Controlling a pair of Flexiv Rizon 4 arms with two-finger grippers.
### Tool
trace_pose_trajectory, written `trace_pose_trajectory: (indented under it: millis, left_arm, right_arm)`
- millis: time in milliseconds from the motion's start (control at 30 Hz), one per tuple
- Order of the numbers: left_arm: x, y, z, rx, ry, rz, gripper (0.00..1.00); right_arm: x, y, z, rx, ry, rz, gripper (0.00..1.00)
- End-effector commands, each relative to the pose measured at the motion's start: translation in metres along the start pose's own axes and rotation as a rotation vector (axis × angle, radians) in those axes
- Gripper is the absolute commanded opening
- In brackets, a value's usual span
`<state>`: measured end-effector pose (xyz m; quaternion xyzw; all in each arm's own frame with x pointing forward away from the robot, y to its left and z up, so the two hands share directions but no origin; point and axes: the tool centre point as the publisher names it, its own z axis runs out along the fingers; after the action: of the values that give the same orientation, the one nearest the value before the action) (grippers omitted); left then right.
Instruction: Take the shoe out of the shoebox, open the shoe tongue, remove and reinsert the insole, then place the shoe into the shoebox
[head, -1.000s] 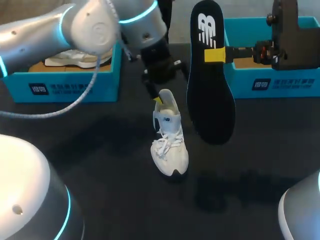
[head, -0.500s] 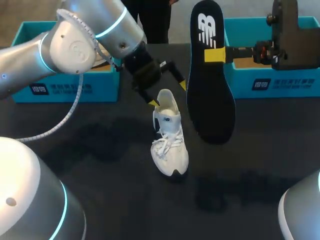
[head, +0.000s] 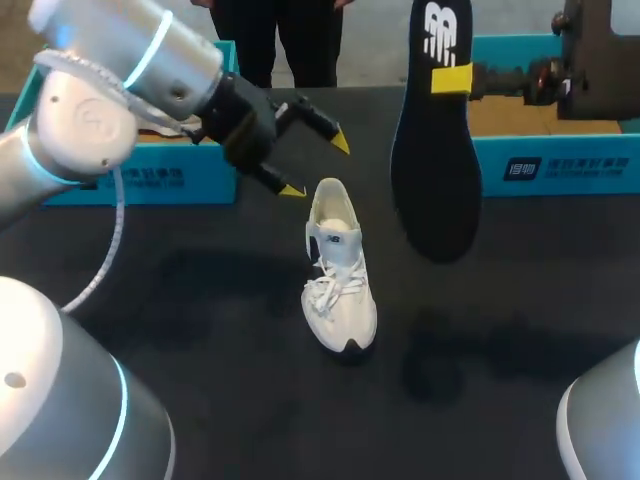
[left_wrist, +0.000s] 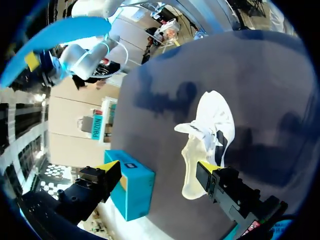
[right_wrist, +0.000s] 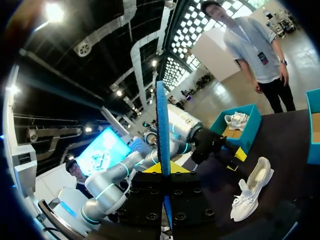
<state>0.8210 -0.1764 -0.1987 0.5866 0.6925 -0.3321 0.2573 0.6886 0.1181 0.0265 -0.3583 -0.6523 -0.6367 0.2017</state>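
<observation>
A white shoe (head: 340, 270) lies on the black table, its heel toward the far side and its mouth wide. My left gripper (head: 316, 165) hangs open just left of and above the heel, touching nothing. In the left wrist view the shoe (left_wrist: 210, 135) lies ahead of that gripper (left_wrist: 157, 167), nearer one finger. My right gripper (head: 452, 78) is shut on the upper part of a black insole (head: 435, 170), which hangs upright to the right of the shoe. In the right wrist view the insole (right_wrist: 161, 125) stands edge-on in the gripper (right_wrist: 164, 167), and the shoe (right_wrist: 250, 192) lies beyond it.
A teal shoebox (head: 150, 180) stands at the back left behind my left arm; the right wrist view shows another white shoe (right_wrist: 235, 120) in it. A second teal shoebox (head: 560, 165) stands at the back right, under my right arm.
My left gripper has drawn back from the shoe's heel to the left and upward, still open. The right gripper has carried the insole a little to the right.
</observation>
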Motion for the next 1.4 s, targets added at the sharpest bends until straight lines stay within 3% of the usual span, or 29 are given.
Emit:
trace_pose_trajectory:
  millis: [33, 633, 767, 1400]
  left_arm:
    - [0.004, -0.011, -0.022, -0.004, -0.241, 0.019, 1.0]
    - [-0.017, -0.029, -0.061, 0.019, -0.537, 0.094, 1.0]
    - [-0.02, -0.035, -0.068, 0.023, -0.576, 0.111, 1.0]
    - [-0.036, -0.047, -0.073, 0.002, -0.652, 0.158, 1.0]
  right_arm:
    - [-0.012, 0.022, 0.004, 0.048, 0.002, 0.035, 0.0]
    - [-0.07, 0.053, 0.003, 0.123, 0.008, 0.223, 0.0]
    - [-0.086, 0.055, 0.008, 0.102, 0.016, 0.28, 0.0]
    - [-0.086, 0.055, 0.008, 0.102, 0.016, 0.28, 0.0]
